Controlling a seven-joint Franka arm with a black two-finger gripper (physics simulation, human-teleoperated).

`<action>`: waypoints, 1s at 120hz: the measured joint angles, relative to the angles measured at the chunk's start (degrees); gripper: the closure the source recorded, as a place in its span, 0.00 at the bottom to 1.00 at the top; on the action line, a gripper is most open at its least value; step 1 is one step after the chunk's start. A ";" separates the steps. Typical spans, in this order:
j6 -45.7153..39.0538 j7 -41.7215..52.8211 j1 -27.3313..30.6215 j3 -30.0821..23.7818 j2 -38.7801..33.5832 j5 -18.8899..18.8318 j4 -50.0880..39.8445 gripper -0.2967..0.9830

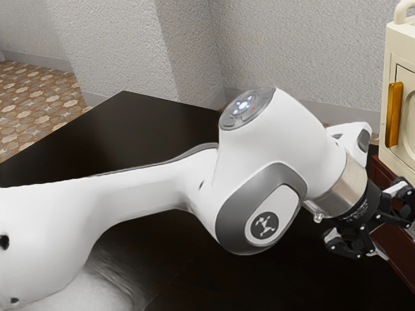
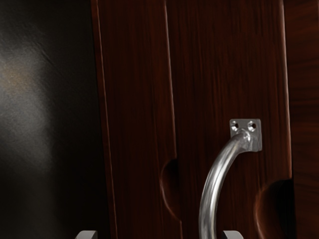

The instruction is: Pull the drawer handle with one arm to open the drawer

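arm: white arm (image 1: 130, 204), reaching toward the exterior view's right, low beside the wooden cabinet (image 1: 397, 259).
jaws: spread well apart, clamped on nothing; fingers (image 2: 233, 235) stand on either side of the handle's line in the wrist view, the bar closer to one than the other. Contact with the bar: can't tell.
handle: curved metal handle (image 2: 213, 184), fixed by a screwed mounting plate (image 2: 256, 142) to the dark wood drawer front (image 2: 219, 74); just ahead of the jaws.
drawer: looks shut, no pulled-out gap made out.
done: jaws brought up near the handle, roughly lined up.
left: whole pull. Judged next: small advance and centring so the bar sits between the fingers, close on it, draw straight back from the front.
risk: off-centre bar could get nudged by the nearer finger, or slip out if gripped shallow.
containers: wooden cabinet with the drawer, contents can't tell; cream cabinet (image 1: 403, 45) above it, door with a golden handle (image 1: 393, 114), looks closed, contents can't tell.
surface: dark tabletop (image 1: 117, 139) behind the arm.
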State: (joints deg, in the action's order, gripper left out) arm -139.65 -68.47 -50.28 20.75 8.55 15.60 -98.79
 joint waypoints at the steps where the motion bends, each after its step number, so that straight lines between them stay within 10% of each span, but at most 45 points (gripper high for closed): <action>1: -0.12 0.00 0.00 0.00 0.09 -0.01 0.01 0.55; 120: -4.22 1.61 0.71 -1.11 3.04 0.76 -0.09 0.57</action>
State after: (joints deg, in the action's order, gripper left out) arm -143.87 -66.86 -49.56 19.64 11.59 16.36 -98.89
